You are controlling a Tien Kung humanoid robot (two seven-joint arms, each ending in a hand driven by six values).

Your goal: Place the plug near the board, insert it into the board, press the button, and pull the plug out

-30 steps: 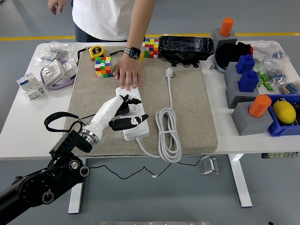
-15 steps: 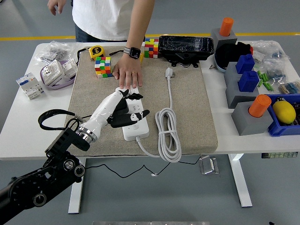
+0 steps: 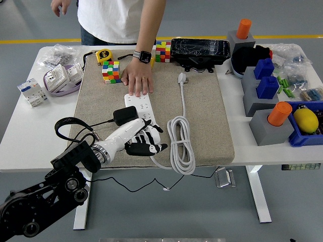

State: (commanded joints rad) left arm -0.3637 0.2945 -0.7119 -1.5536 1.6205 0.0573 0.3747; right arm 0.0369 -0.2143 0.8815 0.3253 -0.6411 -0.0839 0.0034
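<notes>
Left hand (image 3: 143, 141) spread open over near end of board (image 3: 143, 121), gripping nothing. Black plug (image 3: 125, 115) at board's 9 o'clock edge. Person's hand (image 3: 138, 79) pressing far end. Coiled cable (image 3: 180, 141) at 3 o'clock.

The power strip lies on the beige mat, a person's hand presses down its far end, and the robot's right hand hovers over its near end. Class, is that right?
Not quite: the head view shows the robot's left hand over the near end of the power strip, not its right. The strip does lie on the beige mat, with the person's hand on its far end.
</notes>
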